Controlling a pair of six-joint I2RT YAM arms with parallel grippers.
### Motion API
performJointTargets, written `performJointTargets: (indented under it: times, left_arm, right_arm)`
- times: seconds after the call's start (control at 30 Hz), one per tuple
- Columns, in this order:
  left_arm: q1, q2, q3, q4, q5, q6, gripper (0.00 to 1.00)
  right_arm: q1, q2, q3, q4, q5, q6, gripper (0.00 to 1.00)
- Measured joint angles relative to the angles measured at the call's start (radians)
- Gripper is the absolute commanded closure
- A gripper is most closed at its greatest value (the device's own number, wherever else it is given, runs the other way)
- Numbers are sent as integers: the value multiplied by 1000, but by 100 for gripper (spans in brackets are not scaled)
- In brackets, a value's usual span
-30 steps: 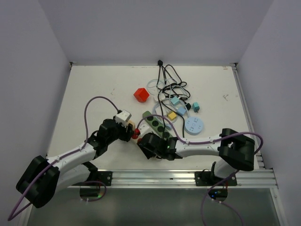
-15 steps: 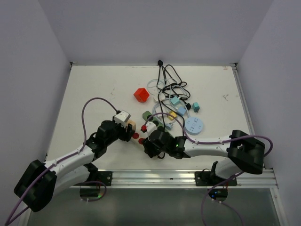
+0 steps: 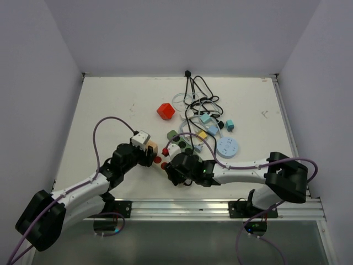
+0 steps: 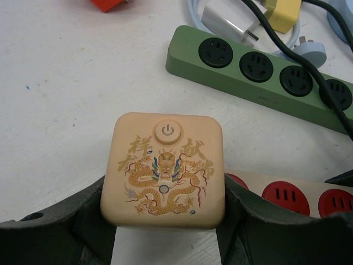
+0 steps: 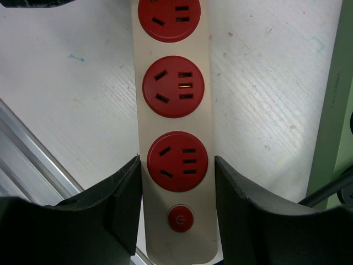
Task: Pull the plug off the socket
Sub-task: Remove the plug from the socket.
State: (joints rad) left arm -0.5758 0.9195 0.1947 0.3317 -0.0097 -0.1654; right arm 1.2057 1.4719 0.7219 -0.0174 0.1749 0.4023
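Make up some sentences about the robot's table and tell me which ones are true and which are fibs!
1. The left pincer squeezes a beige cube with a golden dragon on it. True.
2. The green strip has red sockets. False: its sockets are black.
3. The right pincer has one finger on each side of the beige strip with red sockets. True.
4. The red block is held in the right pincer. False: it lies on the table, away from both pincers.
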Motion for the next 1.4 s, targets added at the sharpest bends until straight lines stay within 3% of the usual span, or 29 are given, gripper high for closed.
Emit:
performJointTargets:
  times: [0.23, 0.47, 0.6, 0.83, 1.0, 1.2, 1.4]
  left_arm:
    - [0, 105, 96, -97, -2, 13, 100]
    - [0, 156, 148, -143, 10, 30, 100]
    - [0, 124, 131, -134, 10, 27, 100]
    - [1, -95, -36, 9, -18, 14, 100]
    - [4, -121, -63, 50, -21, 11, 100]
    - [5, -43, -12, 24, -14, 8, 100]
    - [5, 72, 187, -186, -12, 58, 100]
  right_arm:
    - [46, 97, 84, -93, 124, 0, 100]
    - [52, 104, 85, -97, 147, 2, 100]
    - [37, 74, 43, -45, 106, 2, 100]
    - [-43, -1, -32, 68, -89, 9, 100]
    - [-67, -14, -40, 87, -149, 11, 100]
    - [1, 7, 21, -13, -2, 2, 100]
    - [32, 85, 88, -70, 119, 3, 100]
